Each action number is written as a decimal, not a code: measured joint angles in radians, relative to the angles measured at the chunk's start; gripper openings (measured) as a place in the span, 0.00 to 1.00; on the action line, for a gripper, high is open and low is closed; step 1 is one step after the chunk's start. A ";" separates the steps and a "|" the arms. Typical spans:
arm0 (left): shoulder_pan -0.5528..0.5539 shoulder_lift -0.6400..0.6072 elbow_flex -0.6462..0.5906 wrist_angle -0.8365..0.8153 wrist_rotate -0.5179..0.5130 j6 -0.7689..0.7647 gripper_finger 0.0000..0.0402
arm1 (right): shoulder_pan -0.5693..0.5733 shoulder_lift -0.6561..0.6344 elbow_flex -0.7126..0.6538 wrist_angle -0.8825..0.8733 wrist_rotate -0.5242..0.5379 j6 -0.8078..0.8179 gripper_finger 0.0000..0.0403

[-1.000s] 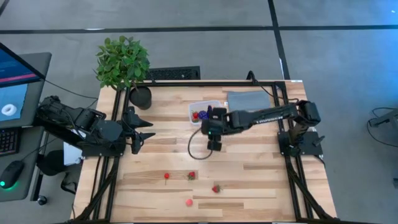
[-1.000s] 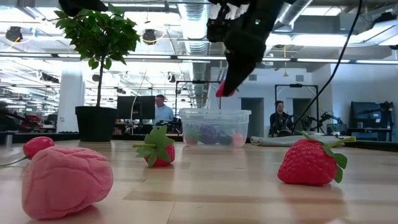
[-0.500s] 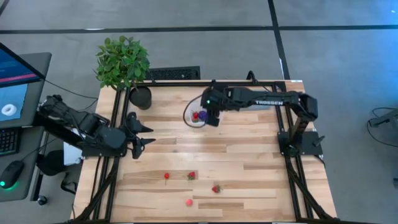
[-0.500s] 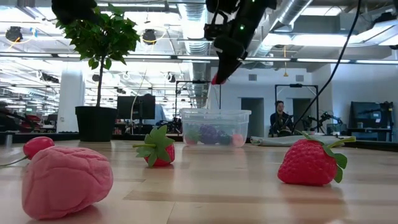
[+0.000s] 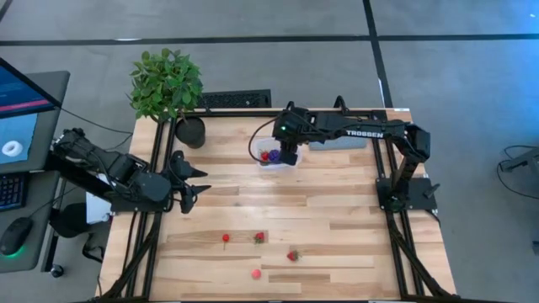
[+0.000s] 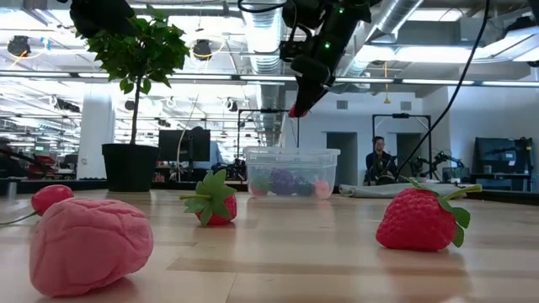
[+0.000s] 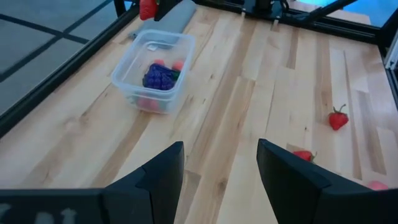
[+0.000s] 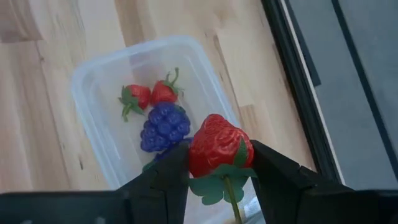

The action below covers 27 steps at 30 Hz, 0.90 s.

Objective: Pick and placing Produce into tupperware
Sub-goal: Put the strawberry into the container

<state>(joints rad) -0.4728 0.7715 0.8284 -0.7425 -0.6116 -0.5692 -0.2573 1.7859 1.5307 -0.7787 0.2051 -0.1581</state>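
While the right hand (image 8: 214,171) hangs above the tupperware (image 8: 93,81) with a red strawberry (image 8: 219,146) pinched between its two fingers, the step in hand is the release, and doing it well looks mostly a matter of placement before letting go. In the right wrist view the berry sits over the inside of the box, toward its back wall rather than its middle, so a small move inward, toward the purple berry (image 8: 164,127) and the two small strawberries (image 8: 149,94) already inside, would keep it from striking the rim and bouncing out onto the table (image 5: 337,219). The low view shows the hand well above the clear box (image 6: 291,171); lowering it closer to the rim before the fingers part would shorten the fall, since a light toy fruit is likely to roll or hop. The green stem points back up between the fingers and may snag, so a full, clean opening seems wiser than a slight one. The left hand (image 7: 219,165) waits at the table's left edge, its fingers parted and holding nothing. Four more pieces of produce (image 5: 258,238) lie near the front of the table, well apart from the box, not yet collected.
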 joint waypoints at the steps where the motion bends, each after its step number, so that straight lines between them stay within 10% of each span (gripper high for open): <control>1: 0.000 0.000 0.000 0.000 -0.004 0.001 0.48 | 0.000 0.000 0.000 0.005 -0.007 0.000 0.44; 27: 0.000 0.000 0.000 0.000 -0.006 -0.003 0.48 | 0.020 0.003 -0.101 0.131 -0.075 0.068 0.43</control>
<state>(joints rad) -0.4725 0.7715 0.8284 -0.7423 -0.6174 -0.5724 -0.2371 1.7893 1.4300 -0.6481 0.1303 -0.0902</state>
